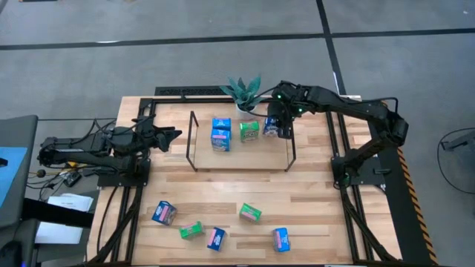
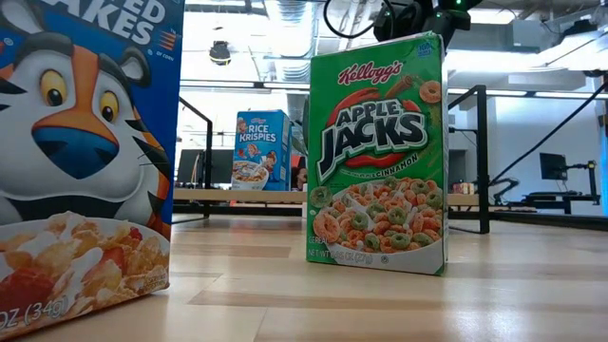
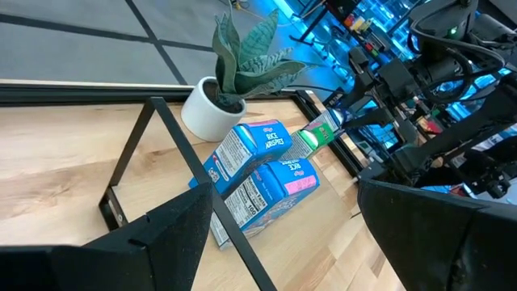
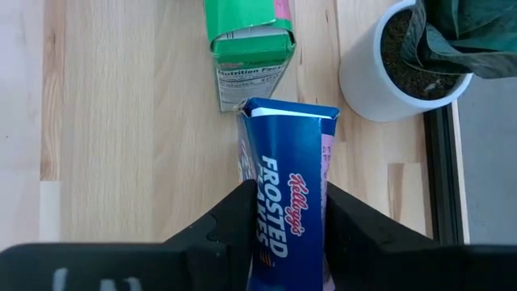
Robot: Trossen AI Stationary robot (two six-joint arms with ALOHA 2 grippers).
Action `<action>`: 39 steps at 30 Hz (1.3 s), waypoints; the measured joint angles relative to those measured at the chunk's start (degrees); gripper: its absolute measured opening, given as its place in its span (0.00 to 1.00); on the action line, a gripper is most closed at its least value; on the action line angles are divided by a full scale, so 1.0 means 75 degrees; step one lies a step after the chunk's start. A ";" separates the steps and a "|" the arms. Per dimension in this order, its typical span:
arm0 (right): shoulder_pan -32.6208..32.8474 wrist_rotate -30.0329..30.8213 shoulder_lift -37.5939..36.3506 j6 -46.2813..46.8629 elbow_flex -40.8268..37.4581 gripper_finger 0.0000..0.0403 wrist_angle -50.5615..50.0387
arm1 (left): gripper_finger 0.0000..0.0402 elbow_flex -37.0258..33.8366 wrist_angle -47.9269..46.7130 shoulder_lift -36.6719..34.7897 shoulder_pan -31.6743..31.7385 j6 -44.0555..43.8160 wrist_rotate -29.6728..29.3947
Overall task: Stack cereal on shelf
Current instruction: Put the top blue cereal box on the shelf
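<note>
blue frosted flakes box [image 4: 287, 206] sits pinched between your right gripper [image 4: 284, 212] fingers over the shelf [image 1: 241, 159], just beside the green cereal box [image 4: 246, 48] and near the potted plant [image 4: 408, 61]. its long axis runs straight out from the wrist, top flap facing it; letting go tilted could tip it onto the green box or bump the pot. your left gripper [image 1: 169, 136] waits open, off the shelf's left end

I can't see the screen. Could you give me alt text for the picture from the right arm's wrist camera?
Looking down, the right tool has its two dark fingers on either side of a blue Frosted Flakes box over the light-wood shelf. Just beyond sits a green cereal box, with a white potted plant beside it.
</note>
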 joint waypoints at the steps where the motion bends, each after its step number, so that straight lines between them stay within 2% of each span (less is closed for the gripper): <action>1: 0.0000 0.0000 0.0000 0.0032 0.0000 0.38 -0.0005 | 0.75 0.0000 0.0000 -0.0001 -0.0002 -0.0003 0.0000; 13: 0.0058 0.0003 0.0023 0.0040 0.0000 0.38 0.0040 | 0.75 -0.0002 -0.0002 -0.0003 -0.0001 -0.0009 0.0003; 21: 0.0163 0.0073 0.0584 0.0176 0.0047 0.37 -0.0034 | 0.75 0.0000 -0.0003 0.0000 -0.0003 -0.0017 0.0011; 28: 0.0192 0.0286 0.0585 0.0215 0.0137 0.40 -0.0140 | 0.75 0.0000 -0.0003 0.0000 -0.0002 -0.0085 0.0047; 32: 0.0185 0.0343 0.0562 0.0213 0.0310 0.45 -0.0245 | 0.75 0.0000 -0.0003 0.0000 -0.0003 -0.0050 0.0047; 39: 0.0189 0.0341 0.0539 0.0212 0.0350 0.64 -0.0311 | 0.75 0.0000 -0.0004 -0.0001 -0.0002 -0.0029 0.0041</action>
